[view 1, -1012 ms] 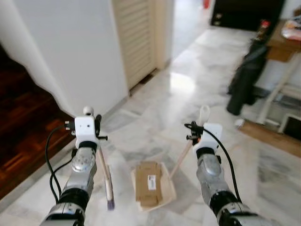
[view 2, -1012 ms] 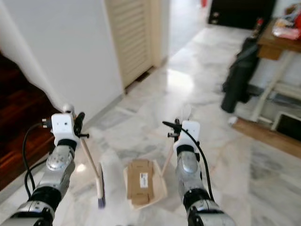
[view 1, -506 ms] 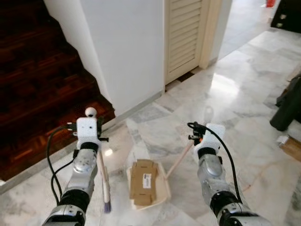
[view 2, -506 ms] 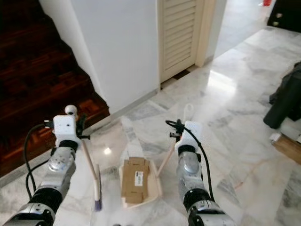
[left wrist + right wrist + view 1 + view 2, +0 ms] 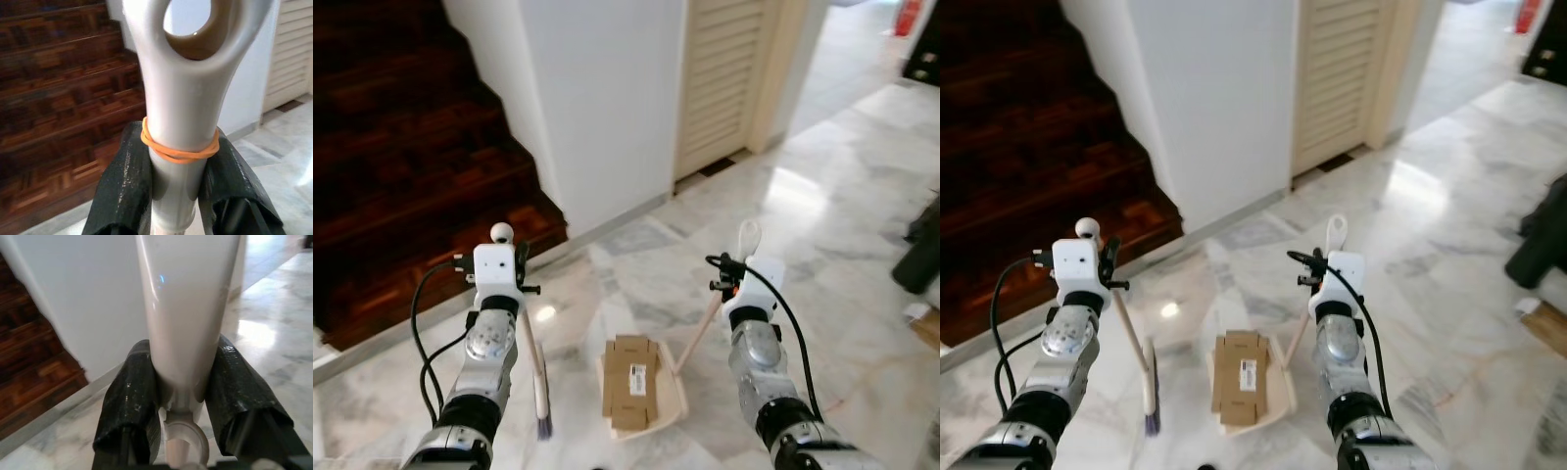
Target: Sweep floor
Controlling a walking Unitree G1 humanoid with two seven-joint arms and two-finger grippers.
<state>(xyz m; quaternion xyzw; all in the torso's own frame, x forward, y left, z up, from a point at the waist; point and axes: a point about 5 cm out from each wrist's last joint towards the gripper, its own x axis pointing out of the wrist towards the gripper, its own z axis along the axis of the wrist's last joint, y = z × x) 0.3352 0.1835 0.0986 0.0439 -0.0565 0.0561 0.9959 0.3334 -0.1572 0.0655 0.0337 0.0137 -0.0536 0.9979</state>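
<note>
My left gripper (image 5: 178, 161) is shut on the pale handle of a small broom (image 5: 534, 364). The handle carries an orange rubber band (image 5: 180, 147), and the dark bristles (image 5: 545, 427) hang just above the marble floor. My right gripper (image 5: 181, 377) is shut on the long handle (image 5: 703, 331) of a cream dustpan (image 5: 681, 397), which sits low between my arms. A flattened cardboard box (image 5: 631, 382) lies in the pan. Broom and pan stay apart, the broom to the left of the pan.
Dark wooden stairs (image 5: 401, 147) rise at the left behind a white skirting edge. A white wall (image 5: 607, 98) and a louvred door (image 5: 729, 78) stand ahead. A black bag (image 5: 922, 257) is at the right edge. Marble floor (image 5: 822, 225) opens to the right.
The whole view has swung left: the stairs now fill more of the left side, and the table and black bag have slid off to the right. Both grippers keep their hold.
</note>
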